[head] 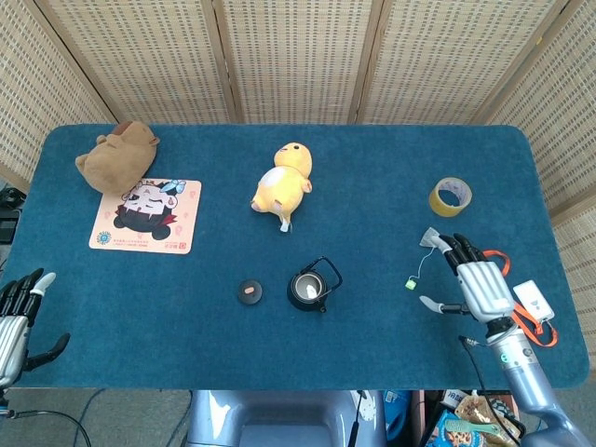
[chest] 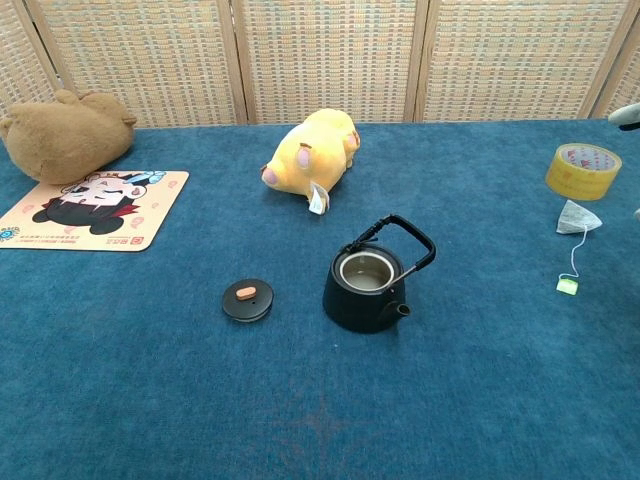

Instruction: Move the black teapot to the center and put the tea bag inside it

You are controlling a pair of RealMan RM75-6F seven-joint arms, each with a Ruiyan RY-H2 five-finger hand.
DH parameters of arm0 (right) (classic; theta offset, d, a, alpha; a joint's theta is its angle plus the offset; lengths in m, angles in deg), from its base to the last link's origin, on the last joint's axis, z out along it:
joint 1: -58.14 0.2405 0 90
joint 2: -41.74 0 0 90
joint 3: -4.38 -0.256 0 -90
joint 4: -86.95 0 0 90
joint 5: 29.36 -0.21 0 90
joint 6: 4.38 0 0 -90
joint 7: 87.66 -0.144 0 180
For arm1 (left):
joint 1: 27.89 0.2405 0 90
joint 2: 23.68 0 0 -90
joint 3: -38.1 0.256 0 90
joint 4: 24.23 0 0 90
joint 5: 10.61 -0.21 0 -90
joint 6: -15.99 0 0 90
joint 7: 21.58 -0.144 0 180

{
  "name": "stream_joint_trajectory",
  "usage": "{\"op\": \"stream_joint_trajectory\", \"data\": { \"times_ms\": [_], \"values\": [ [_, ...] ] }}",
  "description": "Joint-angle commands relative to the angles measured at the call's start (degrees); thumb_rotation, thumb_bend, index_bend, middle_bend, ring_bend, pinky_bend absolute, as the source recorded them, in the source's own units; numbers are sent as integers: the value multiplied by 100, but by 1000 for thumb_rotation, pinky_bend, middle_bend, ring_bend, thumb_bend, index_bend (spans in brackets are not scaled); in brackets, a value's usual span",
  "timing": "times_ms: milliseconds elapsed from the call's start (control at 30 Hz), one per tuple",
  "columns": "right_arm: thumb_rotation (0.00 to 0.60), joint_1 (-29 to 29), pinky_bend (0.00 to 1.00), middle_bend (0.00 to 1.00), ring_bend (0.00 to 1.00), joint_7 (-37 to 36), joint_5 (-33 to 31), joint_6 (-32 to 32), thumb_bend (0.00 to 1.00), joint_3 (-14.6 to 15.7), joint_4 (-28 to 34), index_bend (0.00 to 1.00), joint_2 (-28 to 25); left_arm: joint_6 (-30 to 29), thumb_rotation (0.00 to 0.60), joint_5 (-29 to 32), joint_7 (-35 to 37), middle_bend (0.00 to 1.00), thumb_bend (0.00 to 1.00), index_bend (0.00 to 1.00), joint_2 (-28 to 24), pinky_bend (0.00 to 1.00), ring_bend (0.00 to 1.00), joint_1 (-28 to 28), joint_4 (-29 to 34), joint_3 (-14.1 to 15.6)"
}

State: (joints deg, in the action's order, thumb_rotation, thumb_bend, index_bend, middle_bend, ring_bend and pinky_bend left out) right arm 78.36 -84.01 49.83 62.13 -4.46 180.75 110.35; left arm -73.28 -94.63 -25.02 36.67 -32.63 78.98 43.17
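The black teapot (head: 308, 289) (chest: 368, 283) stands open near the middle of the blue table, handle up. Its round lid (head: 249, 291) (chest: 247, 299) lies flat to its left. The white tea bag (head: 430, 237) (chest: 578, 217) lies at the right, its string running down to a green tag (head: 410, 283) (chest: 567, 286). My right hand (head: 477, 285) hovers open just right of the tea bag, fingers spread, fingertips close to the bag. A fingertip of it shows at the chest view's right edge (chest: 627, 113). My left hand (head: 17, 317) is open at the table's front left corner.
A yellow plush (head: 281, 185) (chest: 309, 149) lies behind the teapot. A brown plush (head: 115, 154) (chest: 62, 133) and a cartoon mat (head: 146, 216) (chest: 92, 208) sit at the far left. A yellow tape roll (head: 450, 196) (chest: 582, 170) lies just beyond the tea bag.
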Motion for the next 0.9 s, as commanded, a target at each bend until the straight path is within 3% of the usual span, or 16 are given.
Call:
{"op": "stream_joint_trajectory", "data": {
  "times_ms": [33, 567, 900],
  "values": [
    [353, 96, 238, 210, 39, -58, -85, -118, 353, -36, -111, 69, 53, 3, 600, -6, -23, 0, 314, 0, -7, 0, 0, 22, -9, -43],
    [386, 629, 361, 316, 194, -315, -454, -843, 353, -175, -701, 144, 211, 71, 600, 4, -59, 0, 314, 0, -150, 0, 0, 100, 55, -272],
    [442, 835, 459, 383, 290, -468, -493, -1102, 353, -146, -979, 199, 286, 98, 600, -56, -126, 0, 315, 0, -242, 0, 0, 115, 131, -370]
  ]
}}
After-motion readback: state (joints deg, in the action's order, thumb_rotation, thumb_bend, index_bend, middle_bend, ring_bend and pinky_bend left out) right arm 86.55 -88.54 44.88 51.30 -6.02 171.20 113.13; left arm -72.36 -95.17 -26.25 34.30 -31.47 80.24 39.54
